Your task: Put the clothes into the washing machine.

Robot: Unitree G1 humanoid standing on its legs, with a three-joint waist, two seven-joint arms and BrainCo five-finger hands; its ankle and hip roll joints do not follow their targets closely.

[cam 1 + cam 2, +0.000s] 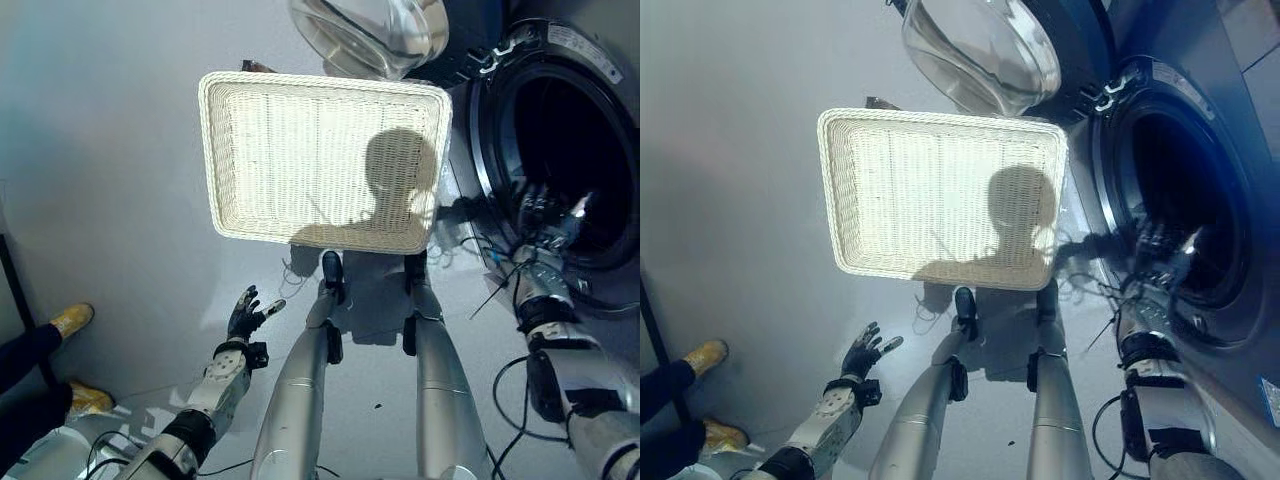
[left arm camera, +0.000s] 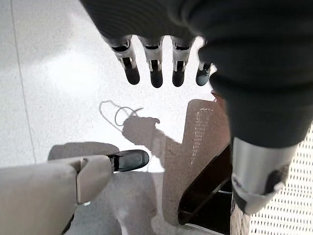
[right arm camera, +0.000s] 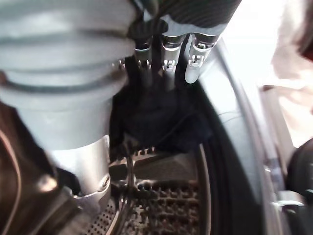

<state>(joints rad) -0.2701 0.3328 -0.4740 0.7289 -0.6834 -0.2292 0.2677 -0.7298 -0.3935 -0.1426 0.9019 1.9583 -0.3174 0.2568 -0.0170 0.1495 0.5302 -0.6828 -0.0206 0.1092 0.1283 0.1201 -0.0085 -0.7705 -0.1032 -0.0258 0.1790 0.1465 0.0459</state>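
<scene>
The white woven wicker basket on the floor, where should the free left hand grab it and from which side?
Judging by its pose, grip the raised rim of the white woven wicker basket on its left edge, coming from the robot's left. The tray sits flat and looks empty, its walls low and rolled, so fingers could hook over. The left hand, open, is nearest that side.

Our right hand (image 1: 545, 225) occupies the washing machine's open mouth (image 1: 560, 160); its glass door (image 1: 365, 30) overhangs the wicker basket (image 1: 320, 160).

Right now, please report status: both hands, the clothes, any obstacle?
Left hand open over the floor, holding nothing. Right hand at the washing machine mouth, fingers on dark cloth, grip unclear. Wicker basket empty. Door open, nothing blocking.
</scene>
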